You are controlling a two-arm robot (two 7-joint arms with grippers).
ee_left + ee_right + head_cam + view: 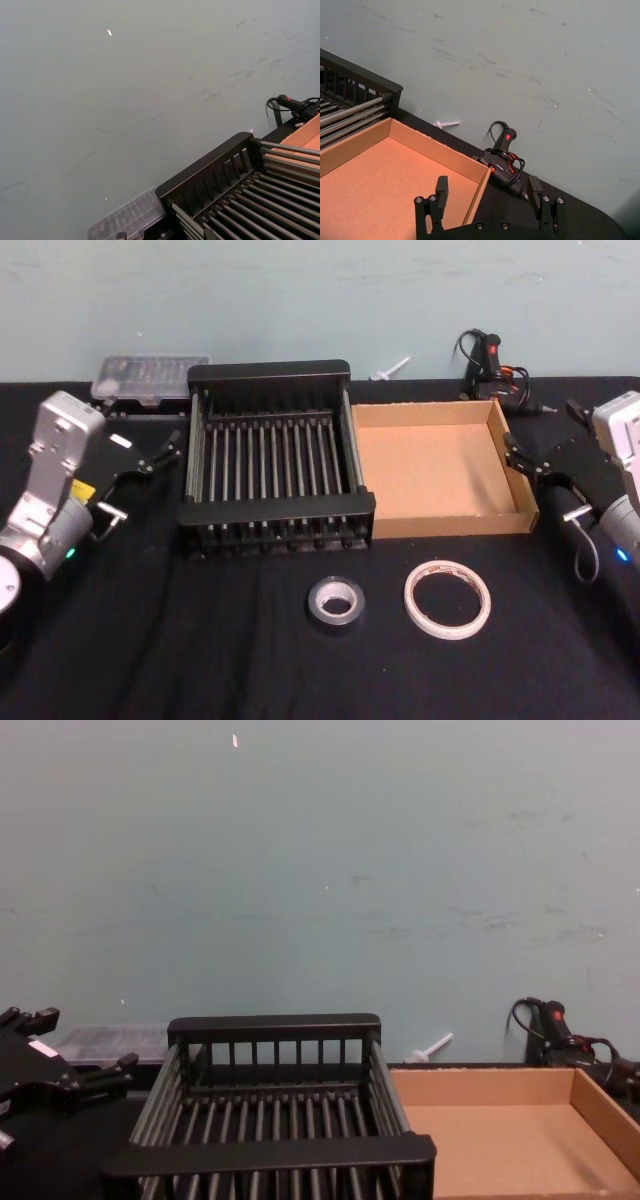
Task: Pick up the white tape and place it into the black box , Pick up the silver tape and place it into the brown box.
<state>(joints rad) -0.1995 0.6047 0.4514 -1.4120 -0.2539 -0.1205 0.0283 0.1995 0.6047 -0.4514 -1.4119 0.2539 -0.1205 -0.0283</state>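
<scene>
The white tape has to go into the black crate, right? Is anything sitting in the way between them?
Nothing visible blocks it. The white tape lies flat on the table in front of the brown box, and the black box stands beside it, its top open. Only the crate's near wall must be cleared.

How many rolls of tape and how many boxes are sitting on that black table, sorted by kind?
Tape rolls: 2 (white tape, silver tape)
Open boxes: 2 (black box, brown box)
Clear lidded case: 1
Corded hand tool: 1
Total: 6
</scene>
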